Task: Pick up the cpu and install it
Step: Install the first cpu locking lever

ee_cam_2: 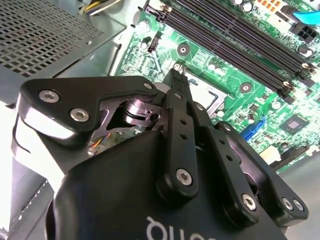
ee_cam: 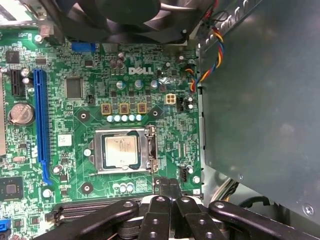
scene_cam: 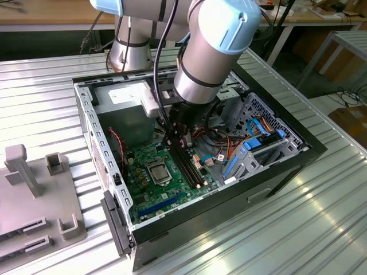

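You had the arm reaching down into the open computer case (scene_cam: 275, 172), which lay on its side on the ribbed metal table (scene_cam: 321, 229). The gripper (scene_cam: 179, 139) hung low over the green motherboard (scene_cam: 166, 189), just above the end of the long black memory slots (scene_cam: 189, 166) and close beside the socket frame (scene_cam: 159, 171). In both wrist views its black fingers (ee_cam: 169, 187) were pressed together at the tips, with nothing between them. The cpu (ee_cam: 121, 151) was already sitting inside the socket frame (ee_cam: 147, 150), its silver top lying flat and level with the board, and in the first wrist view your fingertips pointed at the frame's edge from just beside it, apart from the chip itself. The grey power supply box (scene_cam: 123, 112) sat at the far end of the case, and a black fan (ee_cam: 125, 20) stood past the socket from the gripper. Off the case, on the exterior view's left, a grey holder (scene_cam: 34, 189) rested on the table.
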Action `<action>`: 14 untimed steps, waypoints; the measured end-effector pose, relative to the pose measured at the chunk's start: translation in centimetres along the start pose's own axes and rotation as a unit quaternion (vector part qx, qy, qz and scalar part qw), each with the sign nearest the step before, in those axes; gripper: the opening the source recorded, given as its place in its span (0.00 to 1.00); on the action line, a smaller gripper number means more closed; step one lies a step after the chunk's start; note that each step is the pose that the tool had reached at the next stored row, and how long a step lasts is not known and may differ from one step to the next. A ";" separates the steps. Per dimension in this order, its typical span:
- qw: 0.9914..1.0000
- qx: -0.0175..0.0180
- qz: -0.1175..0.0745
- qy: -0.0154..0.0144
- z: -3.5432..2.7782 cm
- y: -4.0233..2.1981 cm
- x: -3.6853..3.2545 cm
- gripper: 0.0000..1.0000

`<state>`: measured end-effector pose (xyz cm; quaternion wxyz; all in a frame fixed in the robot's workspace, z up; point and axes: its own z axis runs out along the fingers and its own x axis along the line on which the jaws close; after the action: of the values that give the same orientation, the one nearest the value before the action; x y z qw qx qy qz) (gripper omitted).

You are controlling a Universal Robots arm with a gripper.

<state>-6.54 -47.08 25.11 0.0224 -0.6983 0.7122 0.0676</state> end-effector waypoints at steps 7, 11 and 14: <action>1.000 -0.001 -0.016 0.003 0.00 -0.01 0.23 0.11; 1.000 -0.001 -0.016 0.004 -0.06 -0.01 0.71 0.11; 1.000 -0.001 -0.016 0.005 -0.10 -0.02 1.04 0.11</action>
<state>-6.54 -48.13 25.07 0.0195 -0.7097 0.7012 0.0648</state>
